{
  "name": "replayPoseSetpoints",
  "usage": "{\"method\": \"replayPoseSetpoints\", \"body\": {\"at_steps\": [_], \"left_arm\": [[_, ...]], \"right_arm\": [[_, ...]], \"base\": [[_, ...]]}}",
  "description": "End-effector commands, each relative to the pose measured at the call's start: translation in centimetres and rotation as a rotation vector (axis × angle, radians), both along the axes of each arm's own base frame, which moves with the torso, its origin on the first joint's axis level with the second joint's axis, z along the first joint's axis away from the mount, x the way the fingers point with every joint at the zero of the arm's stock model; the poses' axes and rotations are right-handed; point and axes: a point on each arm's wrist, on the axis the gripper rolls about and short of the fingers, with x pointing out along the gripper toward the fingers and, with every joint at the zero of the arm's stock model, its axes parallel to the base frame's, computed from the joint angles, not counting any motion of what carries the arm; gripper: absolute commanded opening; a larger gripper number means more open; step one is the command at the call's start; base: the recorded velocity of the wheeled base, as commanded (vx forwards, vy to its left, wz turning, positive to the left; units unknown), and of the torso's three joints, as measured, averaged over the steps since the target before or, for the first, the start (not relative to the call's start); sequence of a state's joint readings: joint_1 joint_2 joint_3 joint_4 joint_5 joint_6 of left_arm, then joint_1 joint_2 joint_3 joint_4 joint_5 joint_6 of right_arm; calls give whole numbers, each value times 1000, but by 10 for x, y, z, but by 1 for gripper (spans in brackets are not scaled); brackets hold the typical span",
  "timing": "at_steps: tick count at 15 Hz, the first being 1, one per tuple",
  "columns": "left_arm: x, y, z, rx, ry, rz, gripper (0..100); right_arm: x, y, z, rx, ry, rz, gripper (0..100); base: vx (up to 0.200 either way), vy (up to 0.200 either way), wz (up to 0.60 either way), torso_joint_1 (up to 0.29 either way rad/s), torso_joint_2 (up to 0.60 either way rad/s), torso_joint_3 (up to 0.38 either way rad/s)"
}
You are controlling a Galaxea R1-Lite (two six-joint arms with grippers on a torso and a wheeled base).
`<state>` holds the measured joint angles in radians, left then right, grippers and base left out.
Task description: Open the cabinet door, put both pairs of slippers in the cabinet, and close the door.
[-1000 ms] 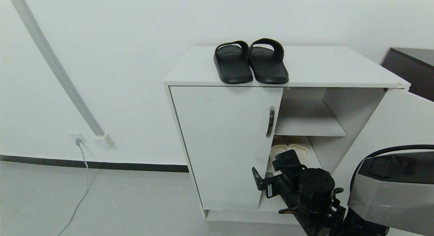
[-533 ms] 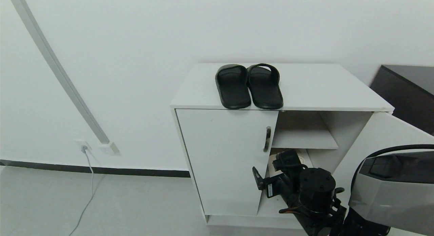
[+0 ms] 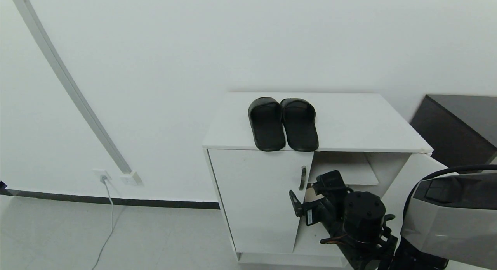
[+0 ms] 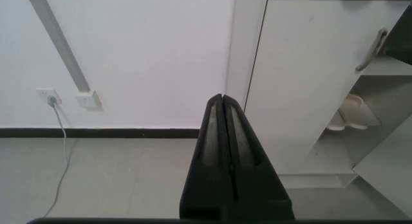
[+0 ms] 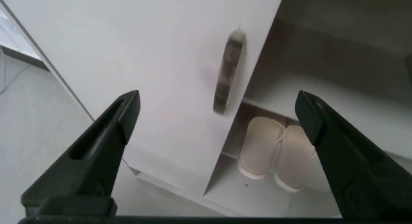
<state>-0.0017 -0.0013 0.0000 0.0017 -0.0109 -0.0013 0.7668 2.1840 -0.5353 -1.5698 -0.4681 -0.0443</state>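
Bright, even indoor light with soft shadows.
The white wall [image 3: 155, 68] was lit flat and bright, with no hard glare. Shade lay under the cabinet top [image 3: 349, 122], inside the open compartment [image 3: 341, 168]. The black slippers [image 3: 283, 124] showed as dark shapes with a faint sheen. The floor [image 3: 58, 235] gave a dull reflection. The wall strip [image 3: 72, 87] bowed toward the head view's left edge.

White cabinet with one door open, one slipper pair on top and one inside.
The white two-door wooden cabinet [image 3: 349, 126] stands against the far wall, its left door [image 3: 256, 200] shut and its right door [image 3: 411, 177] swung wide. The black rubber slide slippers [image 3: 283, 124] lie side by side at the near edge of the top. The cream slippers [image 5: 277, 153] lie side by side on a lower shelf.
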Motion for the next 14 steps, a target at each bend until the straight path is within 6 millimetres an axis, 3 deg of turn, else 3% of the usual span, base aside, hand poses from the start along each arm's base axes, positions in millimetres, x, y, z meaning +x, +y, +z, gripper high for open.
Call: {"method": "replayPoseSetpoints", "body": {"at_steps": [1, 6, 8, 14], "left_arm": [[0, 0, 0, 0, 1, 0, 0], [0, 0, 0, 0, 1, 0, 0], [0, 0, 0, 0, 1, 0, 0], [0, 0, 0, 1, 1, 0, 0]], "right_arm": [[0, 0, -1, -2, 2, 2, 100], [2, -1, 5, -8, -21, 11, 100], [8, 5, 25, -7, -46, 10, 100], [27, 38, 116, 62, 67, -92, 100]], "base": [[0, 0, 0, 256, -579, -330], [0, 0, 0, 89, -193, -108], [0, 0, 0, 0, 0, 0], [0, 0, 0, 0, 0, 0]]}}
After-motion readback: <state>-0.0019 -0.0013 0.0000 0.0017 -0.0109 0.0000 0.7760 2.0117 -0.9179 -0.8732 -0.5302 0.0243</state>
